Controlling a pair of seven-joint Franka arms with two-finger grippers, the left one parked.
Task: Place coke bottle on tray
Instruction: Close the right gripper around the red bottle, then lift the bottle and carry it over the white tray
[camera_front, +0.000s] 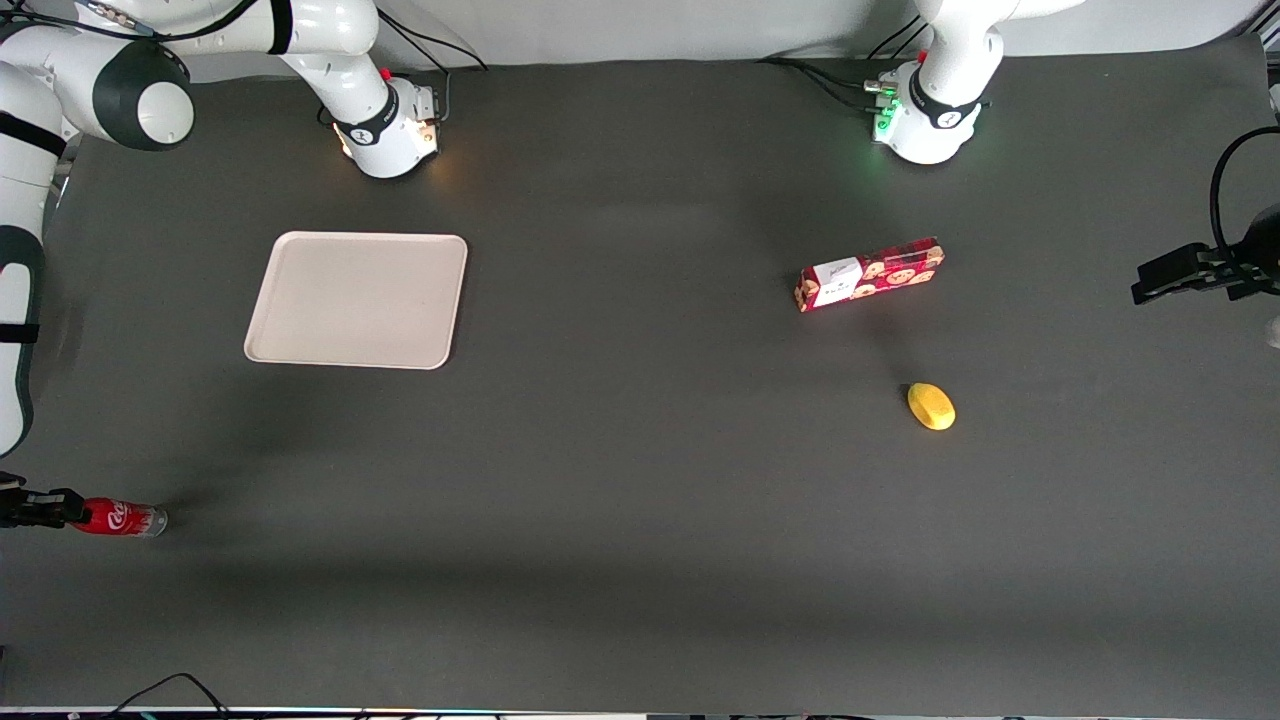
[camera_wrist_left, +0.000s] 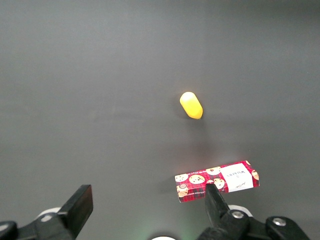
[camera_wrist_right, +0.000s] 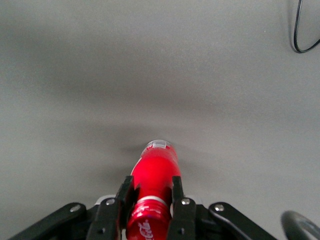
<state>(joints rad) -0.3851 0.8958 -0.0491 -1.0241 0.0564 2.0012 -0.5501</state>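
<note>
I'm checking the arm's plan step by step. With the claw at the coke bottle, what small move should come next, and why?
Probably a short lift straight up. The claw has a finger on each side of the coke bottle, seemingly shut on it, at the working arm's end of the table. The tray lies farther from the front camera, so the bottle should clear the table before travelling.

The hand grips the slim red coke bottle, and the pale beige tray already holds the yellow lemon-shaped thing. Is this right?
Not quite. The hand does grip the slim red coke bottle, but the front view shows the pale beige tray bare; the yellow lemon-shaped thing lies on the table.
</note>
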